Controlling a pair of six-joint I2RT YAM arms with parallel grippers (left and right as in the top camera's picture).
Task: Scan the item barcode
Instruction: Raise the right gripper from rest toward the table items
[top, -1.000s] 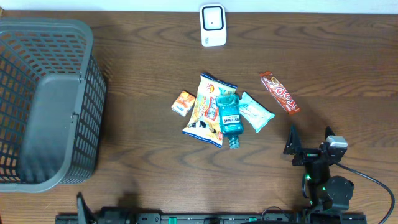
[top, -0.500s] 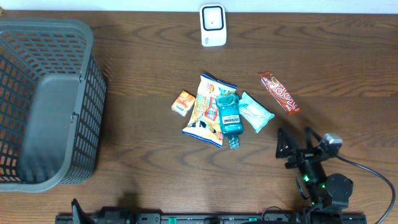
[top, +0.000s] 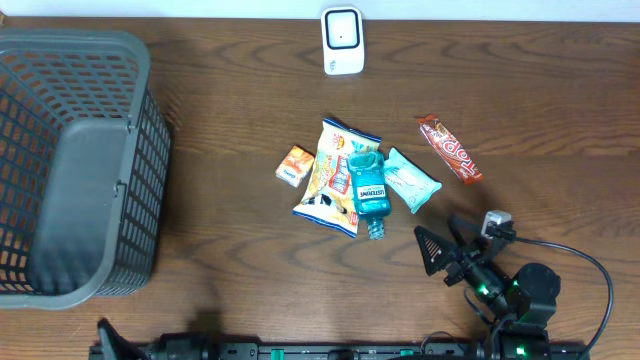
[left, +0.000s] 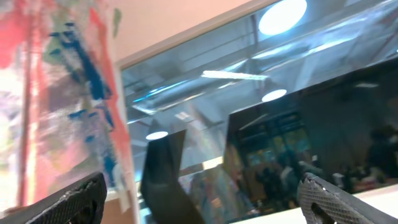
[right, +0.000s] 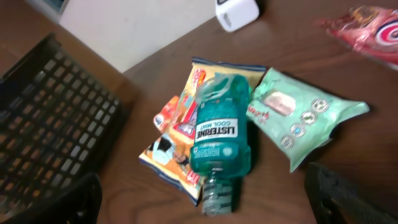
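While my right hand (top: 441, 247) hovers spread and empty near mouthwash bottle (top: 367, 188), nothing gripped; scan judged not begun. Bottle lies atop chip bag (top: 328, 178); scanner (top: 341, 40) well beyond bottle. Left hand (left: 202, 202) spread, idle. Pick, scan outstanding.

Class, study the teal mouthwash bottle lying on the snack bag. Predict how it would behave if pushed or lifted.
The mouthwash bottle looks full of liquid, so probably heavy for its size. Its smooth plastic may slip in a grip. Resting on the snack bag, a push would likely drag the bag too.
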